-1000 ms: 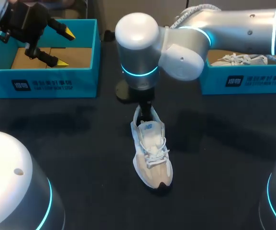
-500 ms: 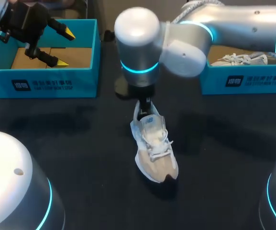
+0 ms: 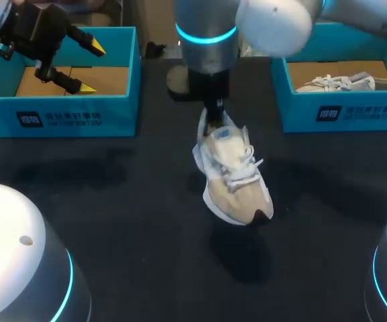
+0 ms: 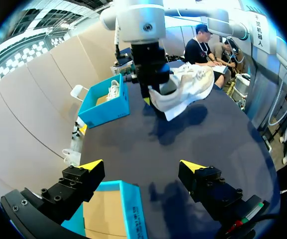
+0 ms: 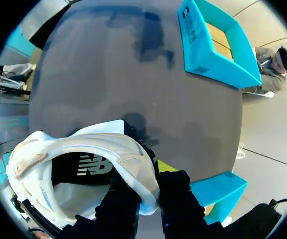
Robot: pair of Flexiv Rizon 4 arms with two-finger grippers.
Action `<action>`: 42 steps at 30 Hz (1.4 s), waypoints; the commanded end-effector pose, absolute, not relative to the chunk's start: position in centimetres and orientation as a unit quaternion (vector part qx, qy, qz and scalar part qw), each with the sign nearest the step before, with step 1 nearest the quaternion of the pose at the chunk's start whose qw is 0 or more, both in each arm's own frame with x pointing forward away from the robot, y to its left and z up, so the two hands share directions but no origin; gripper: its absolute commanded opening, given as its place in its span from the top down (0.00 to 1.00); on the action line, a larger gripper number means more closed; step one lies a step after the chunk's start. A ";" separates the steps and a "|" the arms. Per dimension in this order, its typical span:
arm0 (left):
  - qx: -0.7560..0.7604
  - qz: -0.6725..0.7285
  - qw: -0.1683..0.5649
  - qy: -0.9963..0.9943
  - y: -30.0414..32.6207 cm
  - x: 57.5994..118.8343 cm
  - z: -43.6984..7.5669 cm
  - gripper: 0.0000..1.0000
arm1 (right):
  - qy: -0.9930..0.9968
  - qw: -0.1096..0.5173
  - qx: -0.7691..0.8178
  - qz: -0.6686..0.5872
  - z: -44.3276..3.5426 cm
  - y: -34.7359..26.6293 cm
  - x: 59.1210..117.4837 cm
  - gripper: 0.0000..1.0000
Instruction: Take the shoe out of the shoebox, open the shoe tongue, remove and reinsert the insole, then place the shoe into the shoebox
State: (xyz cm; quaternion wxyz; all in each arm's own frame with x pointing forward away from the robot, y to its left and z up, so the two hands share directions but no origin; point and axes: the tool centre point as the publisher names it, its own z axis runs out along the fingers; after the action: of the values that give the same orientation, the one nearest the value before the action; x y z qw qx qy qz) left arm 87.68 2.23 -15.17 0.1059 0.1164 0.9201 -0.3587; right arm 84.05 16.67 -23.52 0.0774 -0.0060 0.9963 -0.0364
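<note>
A white and beige sneaker [image 3: 237,178] hangs toe-down above the middle of the table, its shadow on the dark surface below. My right gripper [image 3: 213,114] is shut on the sneaker's heel collar. In the right wrist view the heel rim [image 5: 133,159] sits pinched between the black fingers [image 5: 175,191], and the shoe's opening [image 5: 83,169] faces the camera. My left gripper [image 3: 91,67] stands open and holds nothing above the empty blue shoebox [image 3: 66,117] at the back left. From the left wrist view, the left gripper [image 4: 142,167] looks across the table at the lifted sneaker [image 4: 185,82].
A second blue shoebox [image 3: 341,114] at the back right holds another light sneaker [image 3: 344,82]. The empty shoebox [image 5: 218,45] shows its cardboard floor. Two white robot bases [image 3: 19,261] flank the table's front corners.
The right gripper closed on the heel and raised the sneaker off the table, carrying it a little right and toward the back. The left arm stayed put.
</note>
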 end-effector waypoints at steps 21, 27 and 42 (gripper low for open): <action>0.116 -0.357 0.106 0.921 2.2 87.7 -15.1 0.00 | 0.990 0.122 0.050 -0.059 -13.4 11.9 85.5 1.00; 0.116 -0.357 0.106 0.921 2.2 87.7 -15.1 0.00 | 0.990 0.122 0.050 -0.059 -13.4 11.9 85.5 1.00; 0.116 -0.357 0.106 0.921 2.2 87.7 -15.1 0.00 | 0.987 0.088 0.095 -0.095 -13.3 8.0 90.2 1.00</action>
State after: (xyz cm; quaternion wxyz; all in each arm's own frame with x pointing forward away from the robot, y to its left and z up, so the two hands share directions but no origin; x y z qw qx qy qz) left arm 87.68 2.24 -15.17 0.1060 0.1163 0.9201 -0.3587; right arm 87.84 8.85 -13.74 0.1135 0.0922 0.9850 -0.0914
